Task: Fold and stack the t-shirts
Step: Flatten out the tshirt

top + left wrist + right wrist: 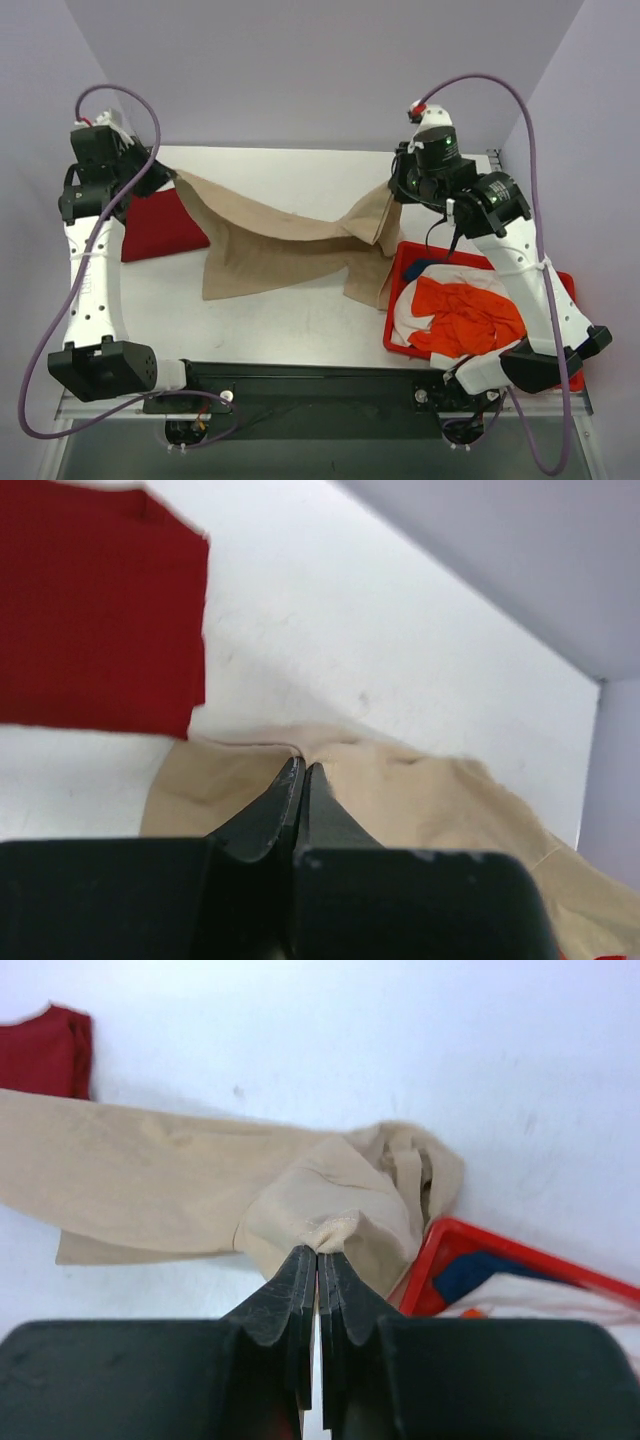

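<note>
The beige t-shirt hangs stretched between my two grippers above the table, its lower part resting on the table. My left gripper is shut on its left end; in the left wrist view the gripper pinches the beige cloth. My right gripper is shut on its right end; in the right wrist view the gripper pinches a bunch of beige cloth. A folded dark red t-shirt lies flat at the left. Orange, white and blue t-shirts lie in the red bin.
The red bin stands at the right front of the table, under my right arm, and shows in the right wrist view. The dark red t-shirt also shows in the left wrist view. Pale lavender-grey walls close in the back and both sides.
</note>
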Controlling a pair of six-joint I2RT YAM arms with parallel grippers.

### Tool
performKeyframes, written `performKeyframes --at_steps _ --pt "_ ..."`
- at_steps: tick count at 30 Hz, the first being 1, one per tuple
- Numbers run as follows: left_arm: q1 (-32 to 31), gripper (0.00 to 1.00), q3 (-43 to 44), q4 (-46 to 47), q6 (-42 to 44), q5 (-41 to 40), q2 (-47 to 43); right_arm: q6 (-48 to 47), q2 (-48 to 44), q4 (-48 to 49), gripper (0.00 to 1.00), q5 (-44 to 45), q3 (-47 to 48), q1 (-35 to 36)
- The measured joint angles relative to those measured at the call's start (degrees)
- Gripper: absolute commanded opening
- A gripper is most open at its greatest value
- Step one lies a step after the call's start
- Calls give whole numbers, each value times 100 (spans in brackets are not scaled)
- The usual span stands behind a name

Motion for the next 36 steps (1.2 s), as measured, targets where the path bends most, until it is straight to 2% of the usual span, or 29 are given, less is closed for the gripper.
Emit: performKeyframes --at_steps 5,9,17,22,27,31,36 --pt "0 0 1473 -22 -286 37 26 -391 341 28 0 396 1541 0" --pt "0 0 2092 -20 -518 -52 -190 -634 424 70 0 608 2417 0" --pt "0 0 2640 114 -748 -911 -1285 -1069 -210 671 0 774 2361 44" --pt "0 0 2583 682 -767 -1443 -1886 -1346 -444 1158 0 903 2354 46" --pt "0 0 1834 1467 -960 -1530 -2068 -1692 -118 1687 0 1008 2380 -7" --pt "0 0 1141 1757 -1167 -1226 -1401 -1919 640 2039 0 1008 2527 -162" --pt "0 0 955 1829 -1305 -957 -76 -2074 1934 2120 0 977 2747 -380"
